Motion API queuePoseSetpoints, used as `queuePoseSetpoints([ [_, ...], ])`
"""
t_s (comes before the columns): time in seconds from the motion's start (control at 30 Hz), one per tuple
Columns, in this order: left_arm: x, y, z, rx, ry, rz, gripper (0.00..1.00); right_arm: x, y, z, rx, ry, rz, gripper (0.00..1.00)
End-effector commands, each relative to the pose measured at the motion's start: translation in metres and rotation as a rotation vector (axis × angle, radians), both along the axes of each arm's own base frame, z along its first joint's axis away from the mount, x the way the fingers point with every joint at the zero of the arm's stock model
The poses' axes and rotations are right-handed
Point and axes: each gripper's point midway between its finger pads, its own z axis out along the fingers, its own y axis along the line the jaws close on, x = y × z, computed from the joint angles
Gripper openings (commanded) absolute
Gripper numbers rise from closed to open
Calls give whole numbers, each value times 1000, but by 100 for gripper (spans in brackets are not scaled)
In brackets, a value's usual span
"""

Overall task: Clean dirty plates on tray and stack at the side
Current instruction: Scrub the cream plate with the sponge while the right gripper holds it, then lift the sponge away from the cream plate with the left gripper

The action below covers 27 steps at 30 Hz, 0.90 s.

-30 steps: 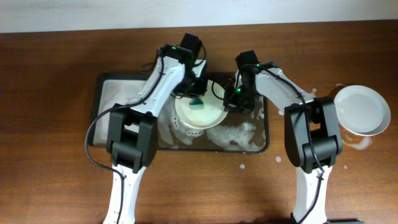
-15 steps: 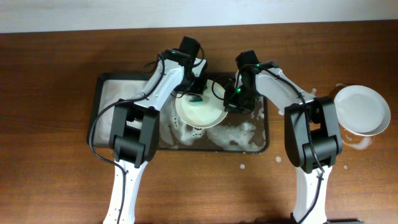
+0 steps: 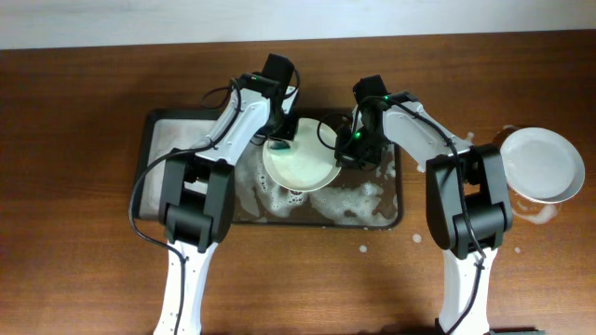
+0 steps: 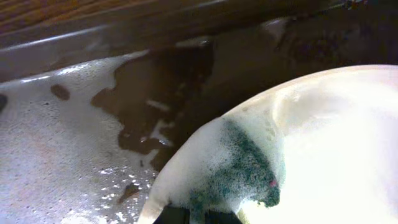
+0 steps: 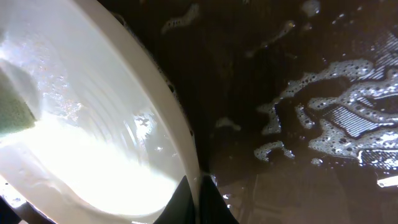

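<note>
A white plate (image 3: 303, 163) is held tilted over the dark tray (image 3: 158, 149). My right gripper (image 3: 346, 149) is shut on its right rim, and the fingers (image 5: 214, 202) pinch the rim in the right wrist view, where the plate (image 5: 93, 143) fills the left. My left gripper (image 3: 279, 141) is shut on a foamy green sponge (image 4: 239, 168) and presses it on the plate's upper left edge (image 4: 323, 143). The sponge's corner also shows in the right wrist view (image 5: 12, 112). Another white plate (image 3: 540, 165) lies on the table at the far right.
The tray floor holds soapy water and foam (image 3: 358, 200), thick at the left in the left wrist view (image 4: 56, 162). Foam patches lie on the wooden table (image 3: 74, 270) beside the right plate. The tray's rim (image 4: 93, 43) runs close behind the sponge.
My left gripper has moved the sponge up and to the left across the plate, from its middle to its upper left edge. The right arm and the plate have stayed still.
</note>
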Motion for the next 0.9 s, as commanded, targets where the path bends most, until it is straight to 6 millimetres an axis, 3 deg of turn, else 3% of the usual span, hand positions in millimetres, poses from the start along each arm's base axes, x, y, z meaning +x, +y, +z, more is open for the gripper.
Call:
queuePoseSetpoints([
  [0.0, -17, 46, -54, 188, 91, 31, 0, -10, -15, -16, -82, 29, 3, 4],
  [0.17, -13, 60, -48, 271, 66, 42, 0, -10, -15, -16, -82, 29, 3, 4],
  [0.3, -4, 60, -30, 281, 43, 47, 0, -11, -15, -16, -82, 31, 4, 4],
  [0.5, 17, 63, 19, 312, -26, 63, 0, -11, -15, -16, -84, 32, 4, 4],
  [0.67, 34, 59, 73, 290, -112, 80, 0, -11, -15, -16, -83, 31, 7, 4],
  [0.8, 31, 60, 107, 263, -132, 143, 0, -10, -16, -16, -86, 25, 7, 4],
  [0.87, 22, 50, 107, 177, -75, 140, 0, -9, -16, -13, -85, 18, 20, 4],
])
